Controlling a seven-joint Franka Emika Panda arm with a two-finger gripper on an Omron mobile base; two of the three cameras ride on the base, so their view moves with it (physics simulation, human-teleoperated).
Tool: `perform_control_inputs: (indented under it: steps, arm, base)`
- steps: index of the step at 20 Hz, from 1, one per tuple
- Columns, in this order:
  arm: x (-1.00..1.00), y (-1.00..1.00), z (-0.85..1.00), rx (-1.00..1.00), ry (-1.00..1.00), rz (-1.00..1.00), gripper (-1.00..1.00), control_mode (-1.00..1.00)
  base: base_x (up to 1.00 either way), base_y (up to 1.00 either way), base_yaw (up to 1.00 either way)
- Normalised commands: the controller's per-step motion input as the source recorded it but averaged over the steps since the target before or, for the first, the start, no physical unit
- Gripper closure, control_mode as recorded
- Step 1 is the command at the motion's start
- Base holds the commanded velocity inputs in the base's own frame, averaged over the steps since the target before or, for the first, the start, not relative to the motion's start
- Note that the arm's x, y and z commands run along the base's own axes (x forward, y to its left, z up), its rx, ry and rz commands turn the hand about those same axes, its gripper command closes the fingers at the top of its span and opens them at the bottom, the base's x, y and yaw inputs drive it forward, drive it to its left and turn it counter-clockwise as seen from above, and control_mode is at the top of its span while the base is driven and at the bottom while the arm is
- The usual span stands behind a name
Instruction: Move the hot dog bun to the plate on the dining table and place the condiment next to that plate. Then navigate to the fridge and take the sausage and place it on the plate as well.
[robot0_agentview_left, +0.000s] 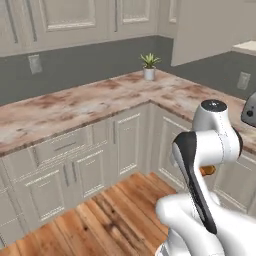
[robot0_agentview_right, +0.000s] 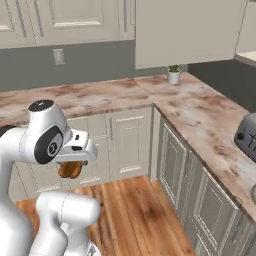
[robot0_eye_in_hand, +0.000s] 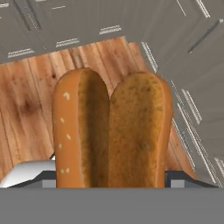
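Hand view: the hot dog bun stands lengthwise between the fingers of the gripper, which grasp it at its lower end, above the wooden floor. Right base view shows the bun tucked under the hand, held in the air before the cream cabinets of the marbled corner counter, which carries a small potted plant and a grey stand mixer.
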Motion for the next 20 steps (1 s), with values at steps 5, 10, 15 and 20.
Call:
perform_control_inputs:
  steps: [5, 10, 15, 20]
  arm:
    - [0.0, 0.0, 0.0, 0.0, 0.0, 0.0, 1.0, 1.0]
    - [0.0, 0.0, 0.0, 0.0, 0.0, 0.0, 1.0, 1.0]
    - [0.0, 0.0, 0.0, 0.0, 0.0, 0.0, 1.0, 1.0]
    - [0.0, 0.0, 0.0, 0.0, 0.0, 0.0, 1.0, 1.0]
  base:
    - [-0.45, 0.05, 0.6]
    - [-0.95, 0.0, 0.29]
    - [-1.0, 0.0, 0.16]
    - [-1.0, 0.0, 0.13]
